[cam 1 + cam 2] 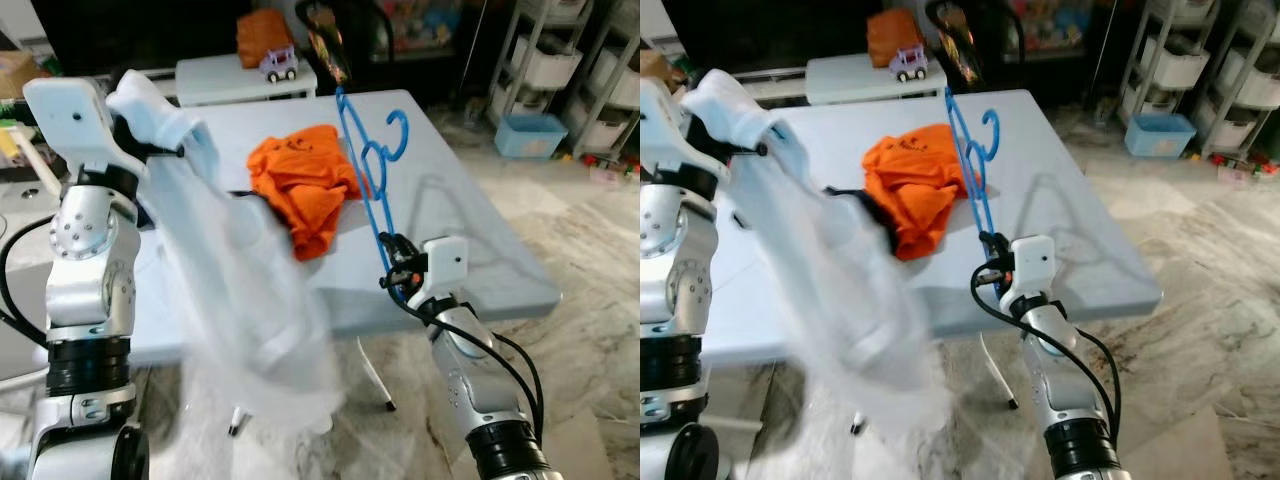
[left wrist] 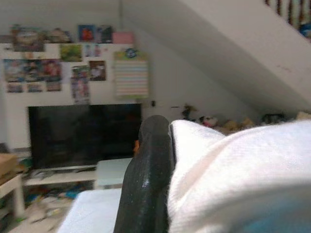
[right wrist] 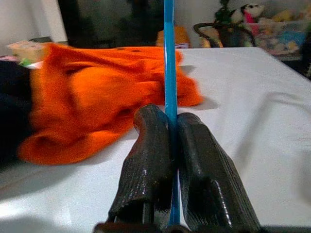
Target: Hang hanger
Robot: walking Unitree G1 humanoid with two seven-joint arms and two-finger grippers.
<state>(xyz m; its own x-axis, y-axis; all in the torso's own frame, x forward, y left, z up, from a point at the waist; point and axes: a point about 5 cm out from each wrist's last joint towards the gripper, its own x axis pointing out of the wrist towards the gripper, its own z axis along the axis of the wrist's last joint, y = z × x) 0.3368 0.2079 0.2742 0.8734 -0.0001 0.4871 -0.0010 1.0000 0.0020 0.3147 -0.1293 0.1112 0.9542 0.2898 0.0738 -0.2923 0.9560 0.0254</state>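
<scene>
A blue plastic hanger [image 1: 368,165] stands upright above the pale table [image 1: 470,250], held by its bottom bar. My right gripper [image 1: 396,262] is shut on it near the table's front edge; in the right wrist view the blue bar [image 3: 169,73] runs up between the two black fingers [image 3: 150,160]. My left gripper [image 1: 150,130] is raised at the left, shut on a white garment [image 1: 250,300] that hangs down, blurred, past the table edge. The left wrist view has one black finger [image 2: 148,179] pressed against the white cloth [image 2: 243,179]. An orange garment [image 1: 305,185] lies crumpled on the table.
A smaller table [image 1: 215,75] behind carries a toy car [image 1: 279,65] and an orange bundle [image 1: 262,35]. White shelving with bins [image 1: 560,60] and a blue bin [image 1: 530,135] stand at the right. The floor is marble-patterned.
</scene>
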